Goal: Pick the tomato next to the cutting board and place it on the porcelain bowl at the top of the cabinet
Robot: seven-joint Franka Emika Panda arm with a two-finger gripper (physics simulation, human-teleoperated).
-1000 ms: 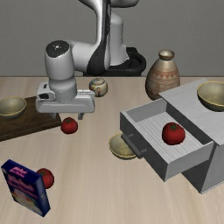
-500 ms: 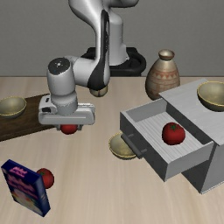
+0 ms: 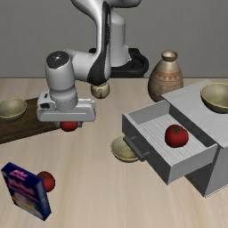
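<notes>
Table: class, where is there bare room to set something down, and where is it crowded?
Widest bare patch: the table front, between the blue box and the cabinet. A narrower strip runs between the gripper and the open drawer. Crowded: the cutting board edge by the gripper, and around the small bowl beside the drawer.

**A:** Which colours stand out?
**B:** A red tomato point(image 3: 69, 126) under the pale grey end effector point(image 3: 67, 118). A second tomato point(image 3: 176, 135), also red, in the grey cabinet point(image 3: 214, 174). A third tomato point(image 3: 47, 182) beside the blue-purple box point(image 3: 24, 189), lower left.
**A:** And elsewhere?
**B:** Beige tabletop point(image 3: 98, 196), dark brown cutting board point(image 3: 18, 130), tan banded vase point(image 3: 166, 80), cream bowl point(image 3: 214, 101).
</notes>
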